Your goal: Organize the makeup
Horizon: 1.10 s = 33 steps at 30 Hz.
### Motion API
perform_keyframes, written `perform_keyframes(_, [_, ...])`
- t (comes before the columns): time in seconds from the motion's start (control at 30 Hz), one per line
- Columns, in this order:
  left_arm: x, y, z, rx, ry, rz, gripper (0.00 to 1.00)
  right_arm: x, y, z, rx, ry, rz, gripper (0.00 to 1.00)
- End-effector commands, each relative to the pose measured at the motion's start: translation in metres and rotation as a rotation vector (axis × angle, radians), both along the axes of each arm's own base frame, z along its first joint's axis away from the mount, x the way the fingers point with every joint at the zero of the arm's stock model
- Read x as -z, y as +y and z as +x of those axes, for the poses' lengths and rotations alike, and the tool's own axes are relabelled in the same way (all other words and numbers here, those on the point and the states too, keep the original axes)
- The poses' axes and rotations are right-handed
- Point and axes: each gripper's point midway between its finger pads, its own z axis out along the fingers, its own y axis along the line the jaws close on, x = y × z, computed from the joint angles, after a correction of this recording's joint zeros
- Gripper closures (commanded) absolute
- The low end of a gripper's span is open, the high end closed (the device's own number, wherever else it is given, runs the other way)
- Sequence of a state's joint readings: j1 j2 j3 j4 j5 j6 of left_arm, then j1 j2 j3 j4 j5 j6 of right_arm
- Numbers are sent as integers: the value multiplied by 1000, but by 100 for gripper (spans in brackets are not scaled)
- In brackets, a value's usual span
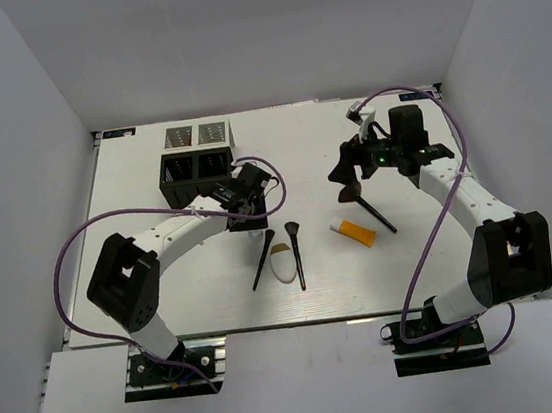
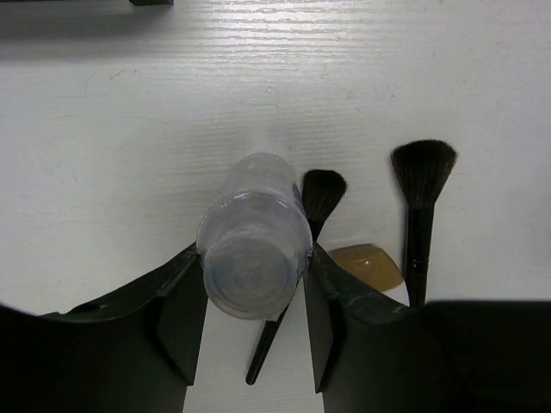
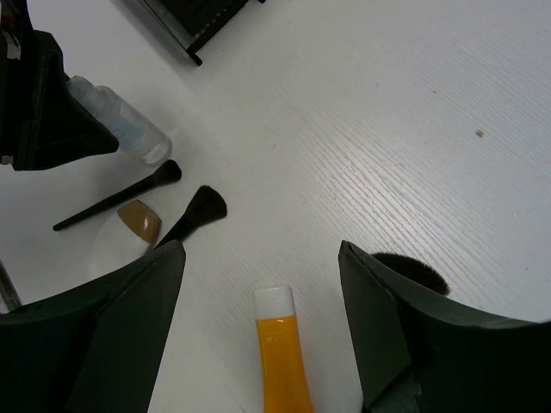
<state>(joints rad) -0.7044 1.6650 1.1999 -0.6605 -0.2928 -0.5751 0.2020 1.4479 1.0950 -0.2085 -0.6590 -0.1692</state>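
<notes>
Clear, round-bodied plastic bottle (image 2: pixel 255 245) in the matte black left gripper (image 2: pixel 251 262)

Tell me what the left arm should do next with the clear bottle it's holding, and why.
Probably lift it a little first, so it clears what lies nearby, before heading for the black compartment box. The left gripper has its jaws shut on the clear bottle, a small brush lies close beside it, and the box stands just beyond the gripper.
</notes>
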Motion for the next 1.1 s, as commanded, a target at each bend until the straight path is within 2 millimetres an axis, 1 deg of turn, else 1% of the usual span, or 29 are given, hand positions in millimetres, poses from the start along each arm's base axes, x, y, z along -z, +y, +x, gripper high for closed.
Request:
perform_keyframes(0.0, [-19,-9,14,-5,-67,-29,42,-7,-1,1,-15,-42,8,22])
perform_keyframes(0.03, [-19,-9,15,-5,-65,-28,34,-8,-2,2,-13,-46,9,21])
perform_keyframes(0.17, [-18,-6,20,-21,-64,-10,25,-8,-1,2,-17,-46,12,21])
perform_keyframes(0.23, [-16,-6,20,-21,-59,-6,25,-7,-1,2,-17,-43,11,20])
perform_keyframes(0.3, [-16,-7,21,-20,-63,-11,28,-7,-1,2,-15,-43,11,20])
perform_keyframes(0.33, [-16,-7,20,-19,-62,-12,31,-6,-4,3,-8,-40,10,20])
perform_keyframes(0.37, [-16,-7,21,-18,-64,-12,39,-6,-2,2,-14,-40,10,20])
perform_keyframes(0.43, [-19,-9,22,-14,-68,-23,50,-6,-3,2,-9,-40,10,20])
perform_keyframes(0.47, [-20,-10,22,-13,-69,-25,61,-6,-5,3,-7,-41,9,21])
perform_keyframes(0.53, [-27,-11,23,-13,-81,-36,72,-5,-5,3,-7,-38,9,21])
perform_keyframes(0.57, [-33,-12,24,-11,-87,-45,83,-6,-5,2,-9,-39,9,22])
perform_keyframes(0.63, [-63,-20,32,-5,-147,-100,94,-5,-6,3,-13,-48,2,26])
perform_keyframes(0.67, [-79,-24,37,0,-183,-123,100,-5,-6,2,-17,-45,2,32])
perform_keyframes(0.7, [-107,-26,50,0,-244,-155,100,-4,-7,2,-18,-47,-2,36])
perform_keyframes(0.73, [-122,-31,55,10,-270,-176,100,-4,-7,1,-26,-49,-2,46])
perform_keyframes(0.77, [-135,-29,64,-1,-298,-177,100,-2,-6,0,-32,-47,-2,54])
perform_keyframes(0.8, [-171,-30,80,-4,-375,-191,100,-1,-6,-2,-39,-42,0,60])
perform_keyframes(0.83, [-184,-27,90,-19,-407,-182,100,-1,-4,-3,-49,-44,-1,67])
perform_keyframes(0.87, [-183,-27,100,-24,-403,-161,100,-1,-4,-4,-48,-42,0,81])
perform_keyframes(0.9, [-216,-28,114,-32,-466,-186,100,-1,-4,-5,-52,-43,3,86])
perform_keyframes(0.93, [-208,-18,131,-70,-459,-141,100,-2,-3,-6,-55,-47,4,92])
perform_keyframes(0.97, [-215,-12,141,-94,-479,-133,100,-3,-3,-6,-55,-49,4,92])
perform_keyframes(1.0, [-231,-7,153,-114,-518,-139,100,-3,-4,-6,-53,-52,3,92])
perform_keyframes(1.03, [-233,10,167,-164,-537,-124,100,-6,-4,-7,-54,-62,3,92])
perform_keyframes(1.07, [-229,16,179,-185,-543,-115,100,-3,-5,-8,-54,-56,2,92])
